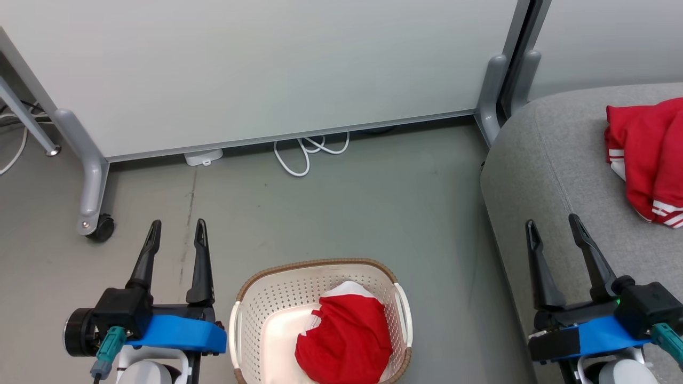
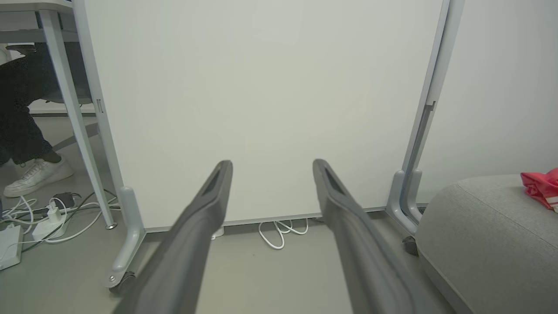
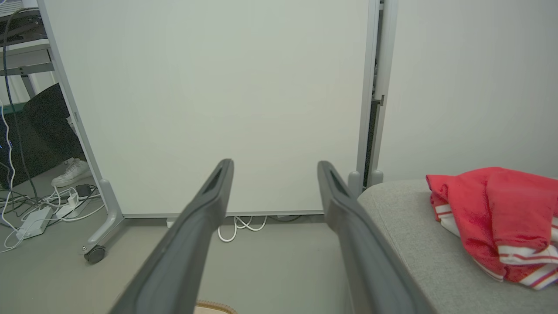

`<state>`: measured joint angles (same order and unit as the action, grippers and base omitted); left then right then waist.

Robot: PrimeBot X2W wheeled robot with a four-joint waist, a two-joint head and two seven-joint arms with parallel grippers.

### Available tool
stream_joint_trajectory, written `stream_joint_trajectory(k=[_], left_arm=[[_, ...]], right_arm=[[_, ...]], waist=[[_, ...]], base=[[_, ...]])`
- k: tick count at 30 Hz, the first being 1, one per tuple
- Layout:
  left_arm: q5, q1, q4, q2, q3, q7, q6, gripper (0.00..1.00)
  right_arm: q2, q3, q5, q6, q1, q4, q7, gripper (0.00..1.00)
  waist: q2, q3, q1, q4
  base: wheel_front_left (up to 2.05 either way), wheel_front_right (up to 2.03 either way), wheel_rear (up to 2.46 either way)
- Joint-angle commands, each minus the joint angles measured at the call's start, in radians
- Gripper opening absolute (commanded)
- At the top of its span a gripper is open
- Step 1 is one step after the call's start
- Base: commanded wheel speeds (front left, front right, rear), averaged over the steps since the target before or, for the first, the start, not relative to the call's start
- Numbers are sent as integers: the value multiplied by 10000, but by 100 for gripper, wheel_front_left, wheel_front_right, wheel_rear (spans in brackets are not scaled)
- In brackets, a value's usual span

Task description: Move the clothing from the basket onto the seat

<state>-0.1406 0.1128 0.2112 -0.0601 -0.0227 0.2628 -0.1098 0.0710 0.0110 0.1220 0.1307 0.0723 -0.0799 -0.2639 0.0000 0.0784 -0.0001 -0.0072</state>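
Observation:
A cream basket (image 1: 251,325) with a brown rim stands on the floor at the bottom middle of the head view, holding a red garment with white parts (image 1: 344,336). A second red garment with white stripes (image 1: 648,157) (image 3: 492,218) (image 2: 542,187) lies on the grey seat (image 1: 555,160) (image 3: 405,226) (image 2: 484,235) at the right. My left gripper (image 1: 177,228) (image 2: 271,168) hangs open and empty left of the basket. Over the seat's left edge, my right gripper (image 1: 553,224) (image 3: 274,168) is open with nothing in it. A bit of the basket's rim (image 3: 213,307) shows in the right wrist view.
A white partition panel (image 1: 267,69) on grey wheeled legs (image 1: 93,176) stands ahead, with a white cable (image 1: 307,152) looped at its base. Cables and power adapters (image 2: 39,218) lie on the floor at the left, near a person's white shoe (image 2: 37,174) under a desk.

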Motion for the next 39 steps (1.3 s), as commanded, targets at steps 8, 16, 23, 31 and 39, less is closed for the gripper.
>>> stream_joint_trajectory(k=[8,16,23,31,39], left_arm=[[113,-145,190,80,132,28,-134,100],[139,-179,219,98,224,28,-163,100],[92,-125,199,100,160,28,-170,100],[255,568,509,99,-594,28,-220,100],[-55,2081,1838,-210,-2407,28,-205,100]], right_arm=[[-118,147,25,1,-331,-176,-12,100],[-155,127,15,1,-371,-240,-10,100],[-170,101,-1,1,-325,-242,-10,100],[-180,38,37,1,82,-207,-11,100],[-125,60,0,1,778,-57,-11,100]], waist=[[0,-31,1,124],[0,4,1,124],[0,67,1,116],[0,482,1,-19],[0,1505,1,-625]], base=[[0,0,0],[0,0,0],[0,0,0],[0,0,0],[0,0,0]])
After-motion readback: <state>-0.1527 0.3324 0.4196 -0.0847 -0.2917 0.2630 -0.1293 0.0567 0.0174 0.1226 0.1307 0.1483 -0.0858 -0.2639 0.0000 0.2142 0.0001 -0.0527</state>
